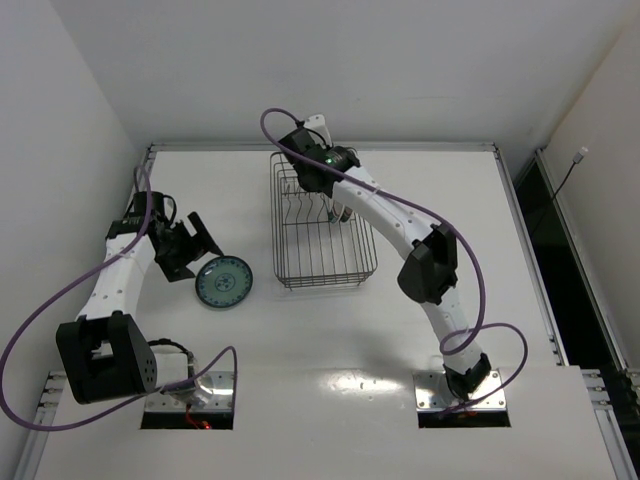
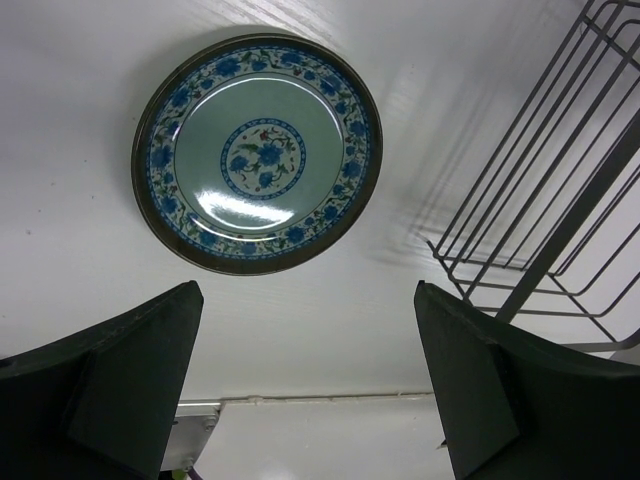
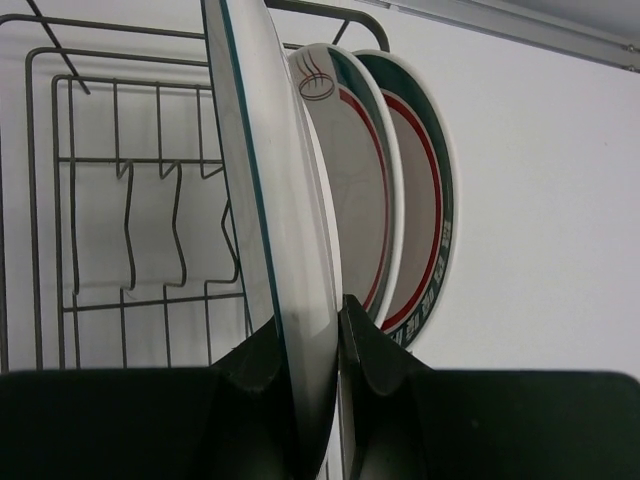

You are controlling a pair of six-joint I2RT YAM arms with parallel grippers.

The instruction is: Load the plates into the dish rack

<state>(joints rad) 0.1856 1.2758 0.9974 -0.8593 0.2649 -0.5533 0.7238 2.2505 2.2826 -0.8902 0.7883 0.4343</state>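
Teal plate [image 1: 224, 282] is seen flat on the white table [image 1: 330, 340], left of centre in the top view, set apart from the rack [image 1: 320, 278], which is placed at upper centre. Left gripper [image 1: 188, 245] is held just upper left of that plate, fingers [image 2: 130, 390] released wide with only table seen between them; in the left wrist view the plate is framed at upper left above the two dark fingers, with rack wires at the right edge. Right gripper [image 3: 312, 345] is set over the upper end of the rack, fingers clenched on the lower rim of a pale plate [image 3: 265, 170], which is stood on edge, near upright, in the middle of the right wrist view. Two banded plates [image 3: 360, 180] are stood on edge just right of it, green-and-red rims shown, close together; whether they touch cannot be told. Rack prongs [image 3: 125, 225] are seen at the left of that view.
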